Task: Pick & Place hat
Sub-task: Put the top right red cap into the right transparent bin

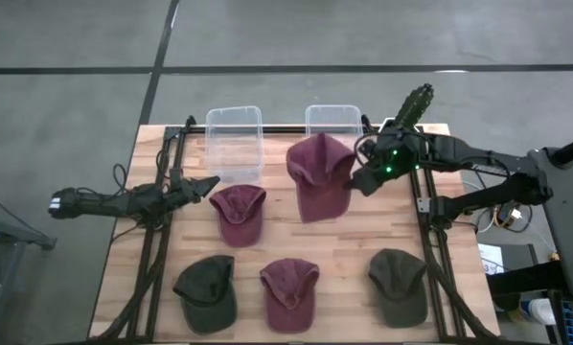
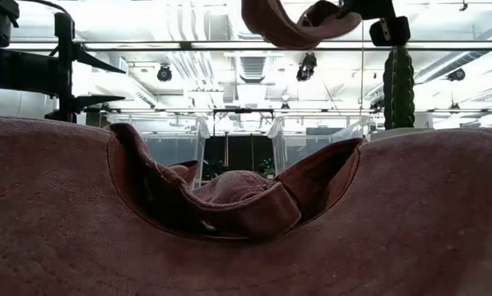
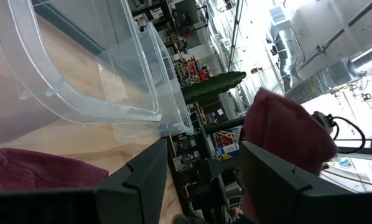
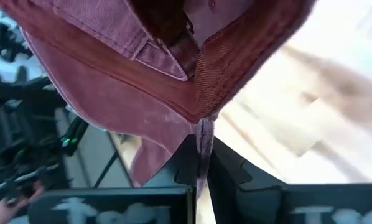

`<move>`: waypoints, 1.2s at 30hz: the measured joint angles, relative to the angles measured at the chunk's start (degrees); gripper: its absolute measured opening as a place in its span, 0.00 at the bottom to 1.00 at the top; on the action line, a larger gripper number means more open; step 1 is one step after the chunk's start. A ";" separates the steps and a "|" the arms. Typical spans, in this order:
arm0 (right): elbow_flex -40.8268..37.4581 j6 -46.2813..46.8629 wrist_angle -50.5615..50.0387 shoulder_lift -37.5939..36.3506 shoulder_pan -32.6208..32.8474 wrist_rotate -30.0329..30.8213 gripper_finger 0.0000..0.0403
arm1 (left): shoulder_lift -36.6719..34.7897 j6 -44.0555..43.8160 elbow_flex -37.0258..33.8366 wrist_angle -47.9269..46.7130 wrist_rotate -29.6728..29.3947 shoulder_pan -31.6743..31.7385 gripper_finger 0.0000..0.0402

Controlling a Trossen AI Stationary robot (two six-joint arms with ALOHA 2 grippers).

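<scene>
Your counter [image 1: 354, 259] is light wood planks with dark rails down both side edges, standing on a grey concrete floor [image 1: 66, 57]. Low view looks into a room with bright ceiling lights and ducts. Count: two clear plastic bins at the far edge, left bin [image 1: 234, 142] and right bin [image 1: 332, 119]. Five hats: a maroon hat [image 1: 320, 172] held up off the counter in front of the right bin, a second maroon hat [image 1: 239, 212] mid-counter, and along the near edge a green hat [image 1: 207, 291], a third maroon hat [image 1: 289, 293] and another green hat [image 1: 400, 285]. Right claw [image 4: 201, 163] is pinching the lifted hat's edge. Left claw [image 1: 202, 187] hangs near the left bin, fingers spread, holding nothing.
</scene>
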 joint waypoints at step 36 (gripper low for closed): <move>0.83 -14.29 -1.58 0.15 -18.71 19.27 0.03 | -0.02 -1.20 0.00 0.02 0.00 0.00 0.48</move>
